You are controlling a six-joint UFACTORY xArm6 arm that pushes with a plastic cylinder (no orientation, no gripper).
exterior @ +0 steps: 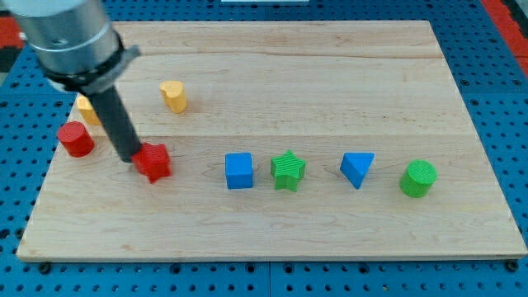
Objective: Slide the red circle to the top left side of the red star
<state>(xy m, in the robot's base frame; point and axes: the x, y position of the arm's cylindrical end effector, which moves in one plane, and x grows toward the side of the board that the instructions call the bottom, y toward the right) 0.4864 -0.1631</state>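
The red circle [76, 139] is a short red cylinder near the board's left edge. The red star [153, 162] lies to its right and slightly lower. My tip [129, 157] comes down between them, touching or almost touching the star's left side, with the circle apart to its left. The dark rod slopes up to the grey arm body at the view's top left.
A yellow block [87, 108] sits just above the red circle, partly hidden by the rod. A yellow heart [174, 96] lies further up. To the right in a row: blue cube [239, 171], green star [288, 171], blue triangle [357, 168], green cylinder [418, 178].
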